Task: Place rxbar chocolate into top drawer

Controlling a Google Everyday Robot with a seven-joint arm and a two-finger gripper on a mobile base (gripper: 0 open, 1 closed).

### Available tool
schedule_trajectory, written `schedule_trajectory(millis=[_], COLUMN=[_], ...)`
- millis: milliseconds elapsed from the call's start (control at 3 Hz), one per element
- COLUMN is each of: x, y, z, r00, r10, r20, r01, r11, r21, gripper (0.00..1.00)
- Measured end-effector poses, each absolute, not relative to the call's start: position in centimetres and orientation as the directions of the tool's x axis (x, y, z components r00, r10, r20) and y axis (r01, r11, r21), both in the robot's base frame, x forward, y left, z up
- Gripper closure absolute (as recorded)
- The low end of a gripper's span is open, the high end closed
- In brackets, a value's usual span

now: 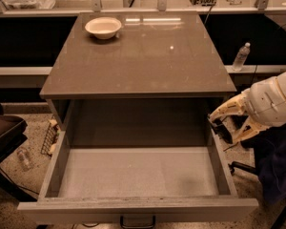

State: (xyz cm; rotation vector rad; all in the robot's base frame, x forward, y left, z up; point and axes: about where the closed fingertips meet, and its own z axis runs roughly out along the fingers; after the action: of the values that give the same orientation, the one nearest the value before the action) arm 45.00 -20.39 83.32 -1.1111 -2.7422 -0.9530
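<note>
The top drawer stands pulled wide open below the grey counter, its flat grey bottom bare and its dark handle at the front edge. My gripper comes in from the right, just above the drawer's right side wall. Its pale fingers are shut on the rxbar chocolate, a small black bar held between them at the drawer's right rim.
A white round bowl sits at the back left of the counter top. A plastic bottle stands right of the counter. A dark chair is at the left, a blue cloth at the right.
</note>
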Motion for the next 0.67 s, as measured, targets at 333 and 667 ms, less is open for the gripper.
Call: schedule_trajectory(millis=[333,667], x=[45.0,45.0], y=[-20.0,-18.1], z=[82.6,78.7], r00=[-0.75,-0.771], r10=[0.61,0.562], r20=[0.256,0.3], r01=[0.637,0.624], r11=[0.561,0.572], r21=[0.529,0.532], gripper=[1.0,1.0])
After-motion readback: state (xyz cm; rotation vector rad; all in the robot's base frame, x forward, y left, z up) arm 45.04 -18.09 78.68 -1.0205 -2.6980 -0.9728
